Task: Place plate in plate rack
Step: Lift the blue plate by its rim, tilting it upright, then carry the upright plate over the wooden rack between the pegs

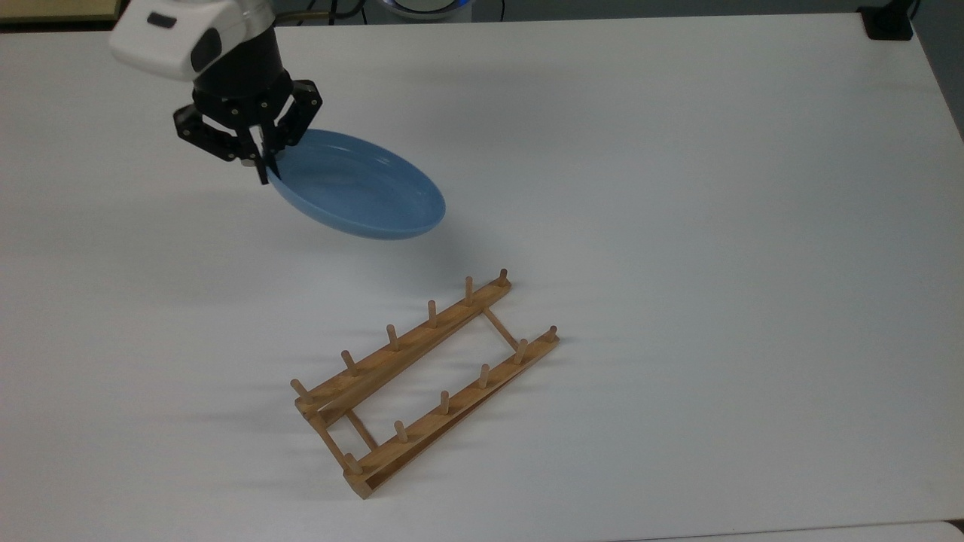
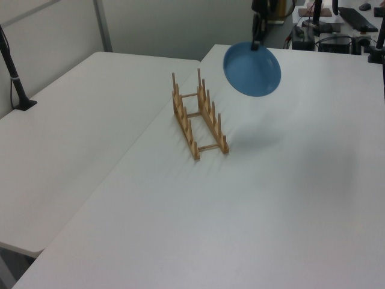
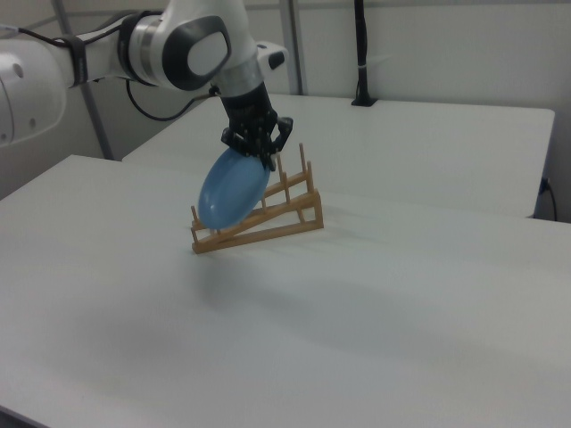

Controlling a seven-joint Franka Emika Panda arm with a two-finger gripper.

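The fingers (image 1: 263, 162) are closed on the rim of the light-blue plate (image 1: 360, 187), pinching it at its upper edge so that the plate hangs tilted below the gripper (image 3: 265, 159), clear of the white counter (image 1: 678, 188) with its shadow on the surface beneath. In the top view the plate sits toward the far left; the wooden plate rack (image 1: 425, 380) lies well apart from it, nearer and to the top view's right, running diagonally. In the left view the plate (image 2: 252, 69) floats above and to the left view's right of the rack (image 2: 198, 117).

To do this carry well, the plate probably wants to be turned closer to upright and its face lined up across the rails, so its lower edge can drop between two neighbouring pegs on both rails at once. A single-edge pinch on a glossy rim may let the plate swing or slip, so a slow, steady move seems wise.

The counter around the rack is bare, leaving open room on every side for the approach. The pegs are the only edges likely to catch the plate.
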